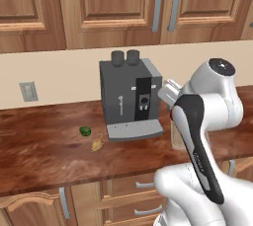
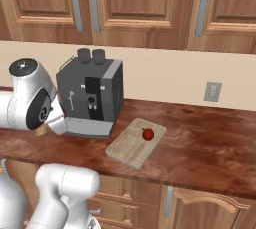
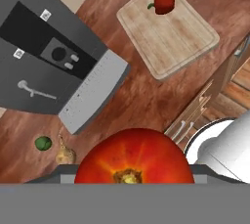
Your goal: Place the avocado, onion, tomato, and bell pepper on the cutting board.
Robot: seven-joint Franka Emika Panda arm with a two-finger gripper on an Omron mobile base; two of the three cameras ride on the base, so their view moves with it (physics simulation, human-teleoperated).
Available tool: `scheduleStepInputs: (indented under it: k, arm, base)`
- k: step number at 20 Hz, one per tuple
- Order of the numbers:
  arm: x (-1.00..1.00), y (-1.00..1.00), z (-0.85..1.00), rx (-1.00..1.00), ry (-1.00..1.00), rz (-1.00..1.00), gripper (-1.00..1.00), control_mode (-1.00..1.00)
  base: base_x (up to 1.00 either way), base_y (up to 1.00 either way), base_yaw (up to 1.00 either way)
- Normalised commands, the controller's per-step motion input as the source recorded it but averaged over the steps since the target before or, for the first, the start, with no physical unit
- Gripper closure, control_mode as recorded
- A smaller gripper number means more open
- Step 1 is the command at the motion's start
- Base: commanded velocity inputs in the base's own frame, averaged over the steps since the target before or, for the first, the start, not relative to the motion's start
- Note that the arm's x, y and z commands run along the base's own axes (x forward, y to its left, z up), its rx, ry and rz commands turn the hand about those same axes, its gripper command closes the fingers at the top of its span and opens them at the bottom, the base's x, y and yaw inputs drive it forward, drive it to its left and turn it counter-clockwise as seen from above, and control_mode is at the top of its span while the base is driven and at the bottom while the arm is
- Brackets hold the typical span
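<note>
The tool (image 3: 131,181) pinches the smooth round red tomato (image 3: 131,157) high above the table, carrying it toward the pale wooden cutting board (image 3: 171,42) ahead, where the red bell pepper (image 3: 163,3) already lies.

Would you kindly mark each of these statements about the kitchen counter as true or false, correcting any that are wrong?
1. The bell pepper lies on the cutting board. True.
2. The avocado sits on the cutting board. False: it rests on the counter, on the far side of the coffee machine from the board.
3. The onion lies close beside the avocado. True.
4. The tomato is on the counter next to the onion. False: in the hand view it is right at the pincer, raised above the counter.
5. The coffee machine stands between the cutting board and the avocado. True.
6. Two items are on the cutting board. False: just the bell pepper.
</note>
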Motion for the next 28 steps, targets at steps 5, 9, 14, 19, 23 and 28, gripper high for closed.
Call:
scheduleStepInputs:
  k: [5,9,14,19,23,28]
  arm:
    - [0.0,-0.45,-0.03,0.03,0.04,-0.02,1.0,-1.0]
    - [0.0,-0.46,-0.1,0.02,0.01,0.0,1.0,-1.0]
    - [0.01,-0.4,-0.1,0.02,0.01,0.0,1.0,-1.0]
    - [0.03,-0.37,-0.12,0.01,0.05,0.0,1.0,-1.0]
    - [0.07,-0.34,-0.12,0.01,0.06,-0.01,1.0,-1.0]
    - [0.35,-0.2,-0.13,0.0,0.03,0.0,1.0,-1.0]
  base:
    - [0.0,0.0,0.0]
    - [0.0,0.0,0.0]
    - [0.0,0.0,0.0]
    - [0.0,0.0,0.0]
    - [0.0,0.0,0.0]
    - [0.0,0.0,0.0]
